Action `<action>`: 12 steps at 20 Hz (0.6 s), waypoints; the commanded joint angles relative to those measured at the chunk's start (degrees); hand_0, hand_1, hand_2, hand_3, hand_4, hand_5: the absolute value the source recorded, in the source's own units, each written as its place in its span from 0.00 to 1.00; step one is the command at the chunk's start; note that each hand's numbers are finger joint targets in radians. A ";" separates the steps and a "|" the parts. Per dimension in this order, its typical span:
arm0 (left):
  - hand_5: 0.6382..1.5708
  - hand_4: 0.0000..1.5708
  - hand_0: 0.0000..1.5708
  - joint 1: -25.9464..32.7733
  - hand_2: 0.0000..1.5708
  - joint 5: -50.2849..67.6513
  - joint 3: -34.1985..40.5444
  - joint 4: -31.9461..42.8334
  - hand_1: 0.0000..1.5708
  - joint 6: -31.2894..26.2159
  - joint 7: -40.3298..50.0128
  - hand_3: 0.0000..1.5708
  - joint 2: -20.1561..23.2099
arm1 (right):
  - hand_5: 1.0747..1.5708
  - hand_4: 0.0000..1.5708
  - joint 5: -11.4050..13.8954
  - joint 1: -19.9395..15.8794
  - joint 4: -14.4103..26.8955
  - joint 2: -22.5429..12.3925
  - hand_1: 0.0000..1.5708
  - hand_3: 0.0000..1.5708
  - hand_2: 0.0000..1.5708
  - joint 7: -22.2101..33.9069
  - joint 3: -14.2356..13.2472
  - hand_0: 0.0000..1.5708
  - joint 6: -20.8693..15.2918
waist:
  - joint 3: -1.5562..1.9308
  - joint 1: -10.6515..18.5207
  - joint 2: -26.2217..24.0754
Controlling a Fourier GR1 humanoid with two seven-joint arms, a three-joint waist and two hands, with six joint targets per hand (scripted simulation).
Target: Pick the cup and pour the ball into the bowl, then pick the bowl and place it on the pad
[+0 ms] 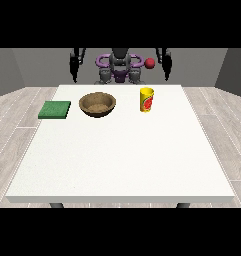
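Observation:
A yellow cup (147, 100) with a red mark stands upright on the white table (122, 155), right of centre at the far side. A small red ball (150, 63) shows higher in the view than the cup, beside the robot's torso and touching no hand. Left of the cup sits a brown wooden bowl (97, 105), with nothing visible inside. A flat green pad (55, 109) lies further left near the table's edge. The hand at the view's left (74, 75) and the hand at the view's right (167, 74) hang down beside the body behind the far edge, fingers straight, holding nothing.
The bowl, cup and pad stand in a row along the far side. The near half of the table top is bare white surface. Grey wood floor surrounds the table.

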 commanded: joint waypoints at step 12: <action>0.98 0.00 0.00 -4.47 0.00 12.80 11.09 -8.04 0.00 -2.66 7.78 0.00 3.32 | 1.00 0.00 -14.84 1.00 -10.58 -7.12 0.00 0.00 0.00 6.40 -10.32 0.00 9.28 | -0.43 -3.88 -8.65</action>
